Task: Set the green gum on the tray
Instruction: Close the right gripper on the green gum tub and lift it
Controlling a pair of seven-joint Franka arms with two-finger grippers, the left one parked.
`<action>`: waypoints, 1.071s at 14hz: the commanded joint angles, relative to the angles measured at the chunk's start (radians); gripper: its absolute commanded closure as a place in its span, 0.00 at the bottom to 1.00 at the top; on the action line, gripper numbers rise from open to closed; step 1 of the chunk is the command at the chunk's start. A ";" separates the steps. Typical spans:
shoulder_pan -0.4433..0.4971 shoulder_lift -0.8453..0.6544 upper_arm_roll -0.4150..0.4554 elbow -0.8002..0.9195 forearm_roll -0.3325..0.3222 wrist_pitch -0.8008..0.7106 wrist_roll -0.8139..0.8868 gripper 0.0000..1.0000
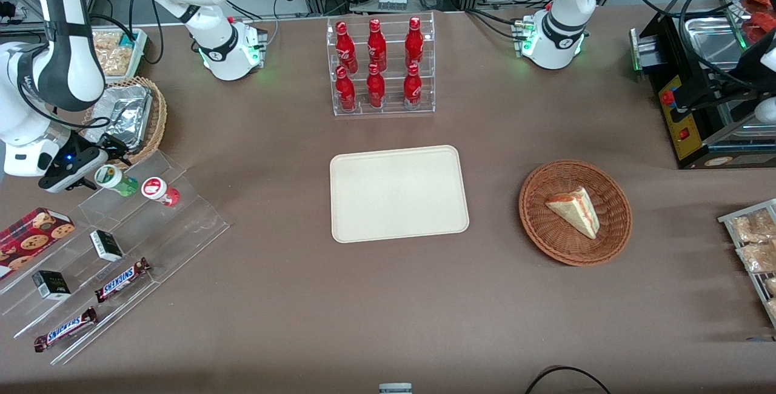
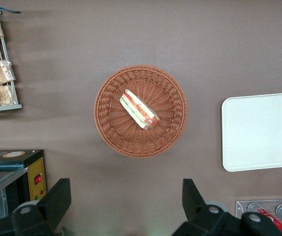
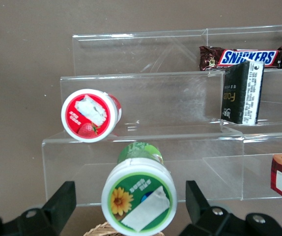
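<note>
Brown counter [image 1: 291, 297] carries everything under the arms. Well below the spread fingers of the end effector [image 3: 131, 209] stands the green gum [image 3: 139, 199], resting upright on a clear stepped rack [image 3: 146, 147] with its white lid facing the wrist camera; the fingers [image 3: 202, 204] are open well above it, so the end effector is released and grips nothing. Just beside the green gum, on the rack's next step, stands the red gum [image 3: 91, 114], also upright. Farther along the rack stand a dark box [image 3: 241, 93] and a Snickers bar [image 3: 241, 56]. Well apart from the end effector, toward the counter's middle, sits the tray [image 1: 399, 193], with a wicker basket [image 1: 575, 212] toward the parked arm's end.
</note>
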 commanded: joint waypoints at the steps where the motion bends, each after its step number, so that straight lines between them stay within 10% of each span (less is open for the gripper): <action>1: -0.013 0.010 0.003 -0.008 0.020 0.039 -0.040 0.01; 3: -0.018 0.010 0.003 -0.008 0.018 0.037 -0.043 0.12; 5: -0.016 0.014 0.003 -0.005 0.018 0.031 -0.057 0.89; 6: -0.016 0.016 0.003 -0.003 0.020 0.030 -0.049 1.00; 15: 0.108 0.018 0.017 0.286 0.010 -0.306 0.085 1.00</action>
